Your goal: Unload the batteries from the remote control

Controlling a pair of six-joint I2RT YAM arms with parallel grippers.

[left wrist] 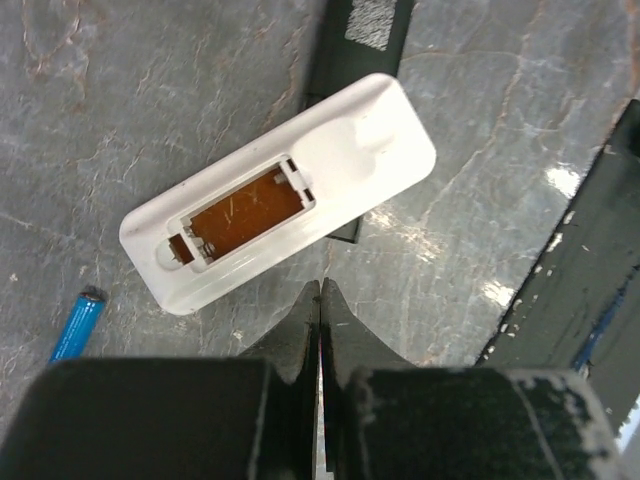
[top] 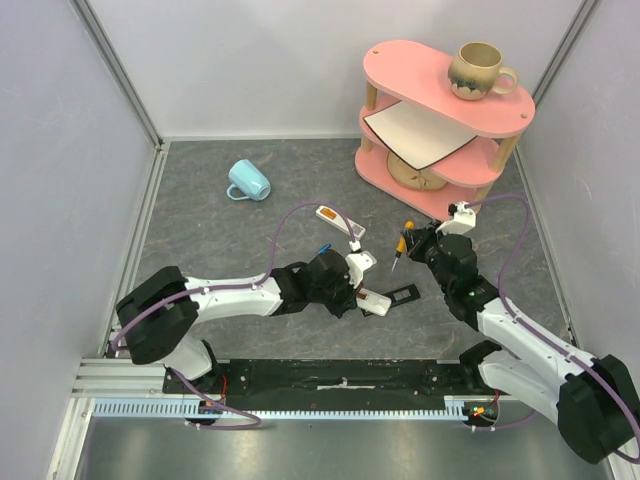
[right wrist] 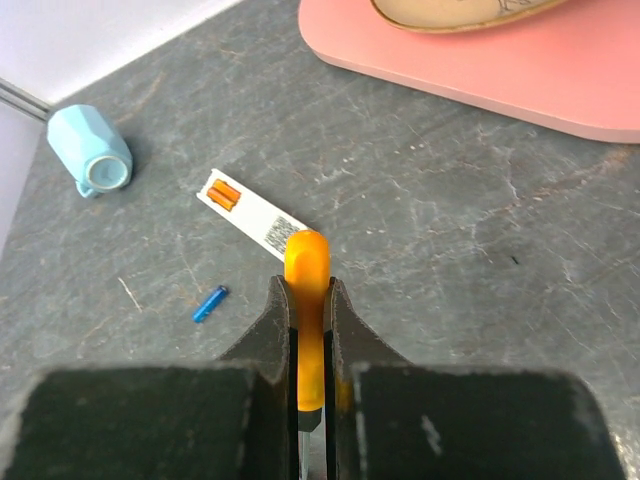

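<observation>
The left hand [left wrist: 320, 296] was fully closed on nothing, its tips just beside the white remote [left wrist: 375, 150]. That remote lay back-up on the grey surface [left wrist: 150, 90] with its compartment open and orange-brown inside, and a blue battery [left wrist: 78, 325] lay loose nearby. The right hand [right wrist: 310, 300] was clamped on the orange screwdriver [right wrist: 307, 262], and farther off a second white remote [right wrist: 265, 222] showed orange batteries [right wrist: 222, 194] in its bay.

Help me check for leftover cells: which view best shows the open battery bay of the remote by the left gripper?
Left wrist: the white remote is close and whole, its bay open and facing up, orange-brown inside. Top external shows only a small part beside the left gripper. Right wrist does not show it.
</observation>
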